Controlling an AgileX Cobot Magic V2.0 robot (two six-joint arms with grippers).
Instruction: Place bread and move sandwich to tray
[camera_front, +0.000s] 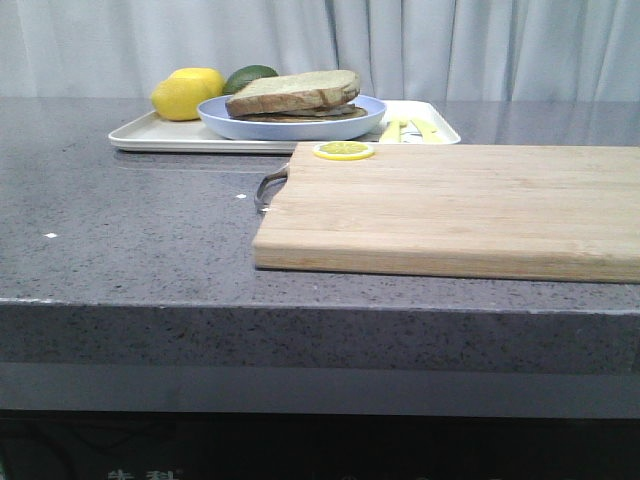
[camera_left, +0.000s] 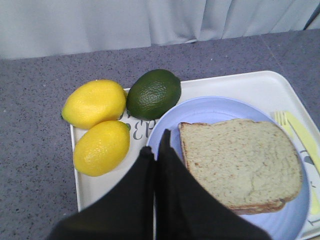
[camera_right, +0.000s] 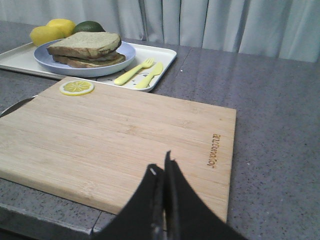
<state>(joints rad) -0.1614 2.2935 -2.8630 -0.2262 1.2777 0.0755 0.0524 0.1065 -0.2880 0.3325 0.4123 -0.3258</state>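
The sandwich (camera_front: 295, 90) lies on its round light-blue plate (camera_front: 225, 122), which stands on the white tray (camera_front: 140, 135) at the back left. The bread (camera_left: 240, 162) is the top slice, resting on a lower slice; the filling barely shows between them in the right wrist view (camera_right: 85, 44). My left gripper (camera_left: 156, 145) is shut and empty, above the plate's rim (camera_left: 200, 107) beside the bread. My right gripper (camera_right: 161, 167) is shut and empty over the near edge of the wooden board (camera_right: 115, 130). Neither gripper shows in the front view.
Two lemons (camera_left: 95, 102) and an avocado (camera_left: 153, 93) lie on the tray's far left part. A yellow fork and knife (camera_right: 135, 71) lie on its right part. A lemon slice (camera_front: 344, 150) sits on the board's (camera_front: 450, 200) back left corner.
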